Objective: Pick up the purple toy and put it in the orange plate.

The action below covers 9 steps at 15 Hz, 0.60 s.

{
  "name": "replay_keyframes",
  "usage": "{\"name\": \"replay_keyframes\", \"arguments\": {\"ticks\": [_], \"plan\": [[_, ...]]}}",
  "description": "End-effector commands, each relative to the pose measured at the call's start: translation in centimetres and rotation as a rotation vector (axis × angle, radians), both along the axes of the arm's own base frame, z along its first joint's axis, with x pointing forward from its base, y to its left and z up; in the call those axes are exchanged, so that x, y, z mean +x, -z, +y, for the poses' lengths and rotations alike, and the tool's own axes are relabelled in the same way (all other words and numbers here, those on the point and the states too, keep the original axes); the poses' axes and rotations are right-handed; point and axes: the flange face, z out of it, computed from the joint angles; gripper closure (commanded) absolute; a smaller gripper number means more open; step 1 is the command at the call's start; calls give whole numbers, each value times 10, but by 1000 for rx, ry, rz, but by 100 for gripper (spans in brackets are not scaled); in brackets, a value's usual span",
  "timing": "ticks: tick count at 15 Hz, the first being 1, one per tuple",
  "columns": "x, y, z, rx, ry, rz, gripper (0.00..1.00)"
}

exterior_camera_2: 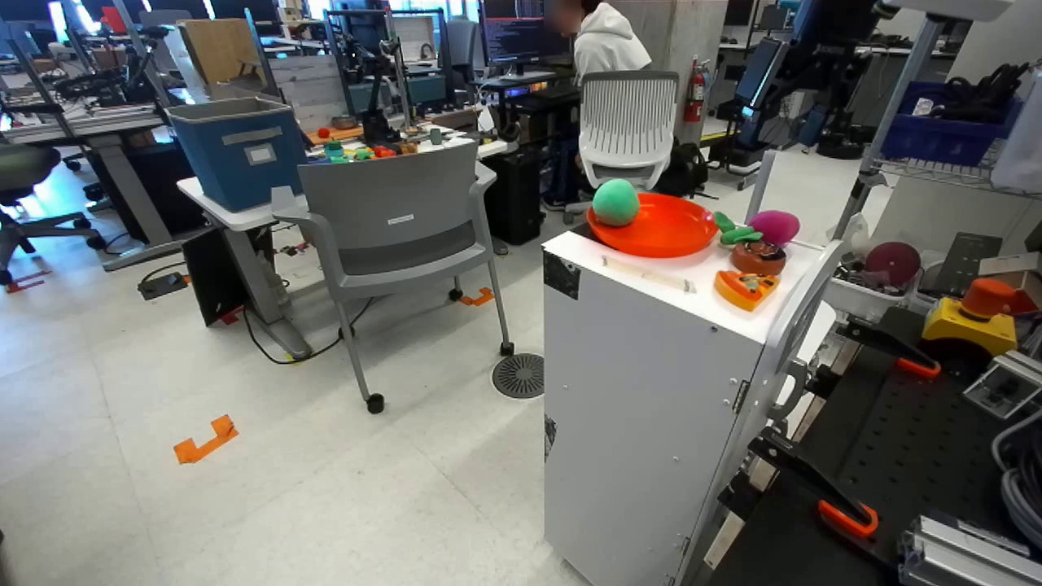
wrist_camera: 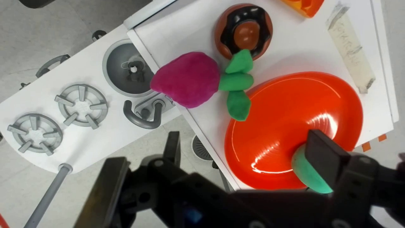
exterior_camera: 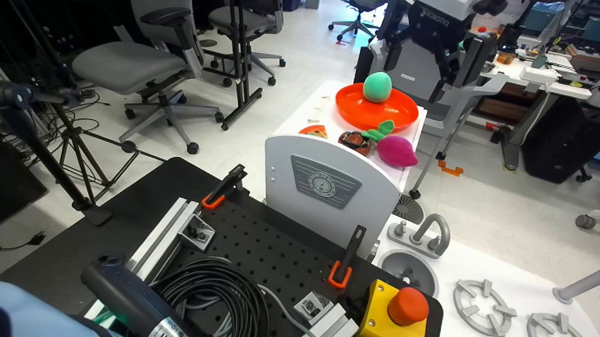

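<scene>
While the end effector (wrist_camera: 245, 142) gapes, "ROBOTIQ" (exterior_camera: 435, 17) shows.

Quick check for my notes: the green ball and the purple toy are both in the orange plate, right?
No: the purple toy lies on the white surface beside the orange plate, as the wrist view shows. The green ball is in the plate.

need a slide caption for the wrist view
Open, empty gripper in front of a purple toy lying on a white surface beside an orange plate holding a green ball.
</scene>
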Motion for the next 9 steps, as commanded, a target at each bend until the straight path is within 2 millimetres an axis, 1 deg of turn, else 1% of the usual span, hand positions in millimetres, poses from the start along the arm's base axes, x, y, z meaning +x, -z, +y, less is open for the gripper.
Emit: {"name": "replay_keyframes", "arguments": {"ticks": [1,3,9], "plan": [[-7,-4,-9,8,-15,10,0],[-9,0,-12,9,-16,36,0],[-17,8,-12,25,-54,133,0]]}}
